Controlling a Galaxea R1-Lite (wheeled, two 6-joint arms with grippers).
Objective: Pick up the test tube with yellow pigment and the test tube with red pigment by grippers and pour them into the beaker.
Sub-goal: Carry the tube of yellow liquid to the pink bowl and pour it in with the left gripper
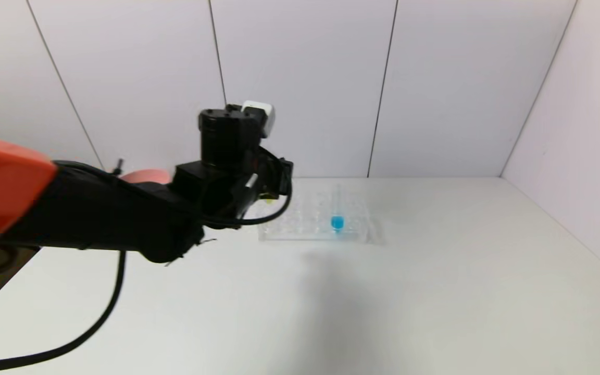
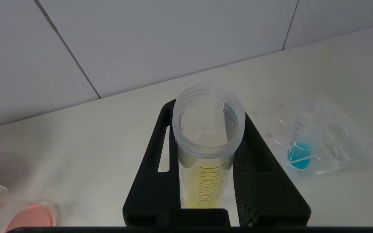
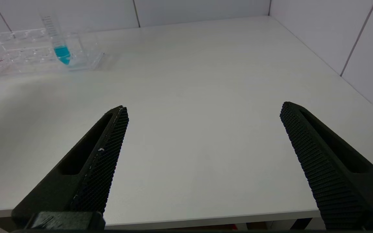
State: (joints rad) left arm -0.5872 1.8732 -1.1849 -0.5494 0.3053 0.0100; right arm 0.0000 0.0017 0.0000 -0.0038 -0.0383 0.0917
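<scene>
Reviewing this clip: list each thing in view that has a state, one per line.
left gripper: shut on the yellow tube, raised above the table
test tube with yellow pigment: held, uncapped, yellow liquid inside
right gripper: open, empty
blue tube: standing in the clear rack

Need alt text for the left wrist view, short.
The left tool is shut on an upright clear tube with yellow liquid, its open mouth toward the camera, above a white table. Beyond it, a tube with blue liquid stands in a clear rack.
</scene>
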